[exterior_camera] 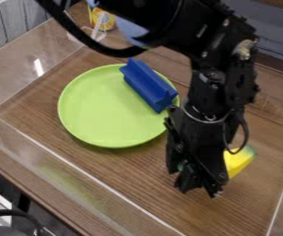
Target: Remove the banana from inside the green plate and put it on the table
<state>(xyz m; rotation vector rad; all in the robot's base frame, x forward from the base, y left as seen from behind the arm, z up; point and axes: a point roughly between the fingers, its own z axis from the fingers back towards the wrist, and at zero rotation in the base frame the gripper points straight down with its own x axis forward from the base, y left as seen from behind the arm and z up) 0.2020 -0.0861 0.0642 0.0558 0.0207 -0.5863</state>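
Note:
The banana [239,161] shows as a yellow stub with a greenish tip, right of the green plate [100,111] and low over the table [119,189]. My gripper [207,182] points straight down, shut on the banana, whose near half is hidden behind the black fingers and arm. The lime-green plate lies to the left with a blue rectangular block [147,84] resting on its right rim. The banana is outside the plate; I cannot tell whether it touches the wood.
Clear acrylic walls [57,198] run round the tabletop, close along the front and left. A yellow cup [103,16] stands at the back behind the far wall. The black arm [218,74] rises above the plate's right side.

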